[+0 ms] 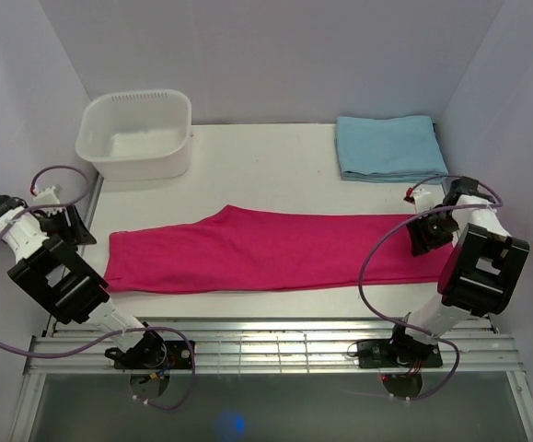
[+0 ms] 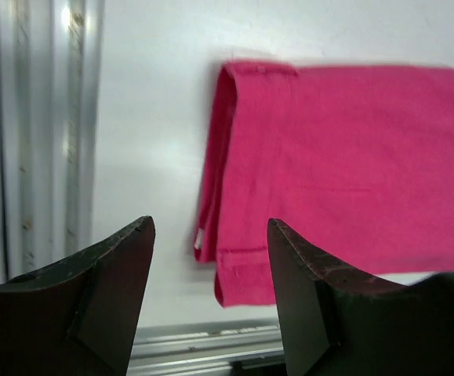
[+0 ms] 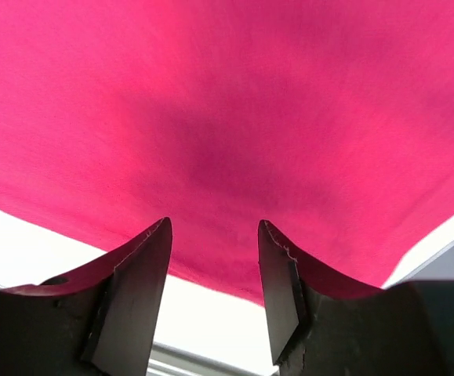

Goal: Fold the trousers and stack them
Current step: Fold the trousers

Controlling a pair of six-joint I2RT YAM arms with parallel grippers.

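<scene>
At the far left of the top view the left gripper (image 1: 71,226) hangs over the table (image 1: 275,157) edge. Its jaws are spread wide with nothing between them, and it sits just off the left end of the trousers (image 1: 275,250) without touching them. Its wrist camera shows the same thing. The left gripper (image 2: 209,227) frames bare white tabletop and the stitched end edge of the trousers (image 2: 344,157), which run off the right side of that frame, with metal rails (image 2: 46,117) down the left side. In the upper left of the top view a white plastic basin (image 1: 133,161) stands near the back wall, well apart from the garment. The trousers lie flat across the middle of the table as one long magenta band, wider toward the left and narrower toward the right. A slatted metal rail (image 1: 275,345) crosses the lower part of the frame between the two arm bases, and purple cables (image 1: 372,267) loop off each arm. In the upper right a folded light blue cloth (image 1: 386,147) rests near the back corner, clear of the trousers. At the right the right gripper (image 1: 427,235) sits low over the trousers' right end, and its arm covers that end. From its wrist, the right gripper (image 3: 214,227) has its jaws apart and grips nothing, with the trousers (image 3: 227,117) filling almost the whole view.
</scene>
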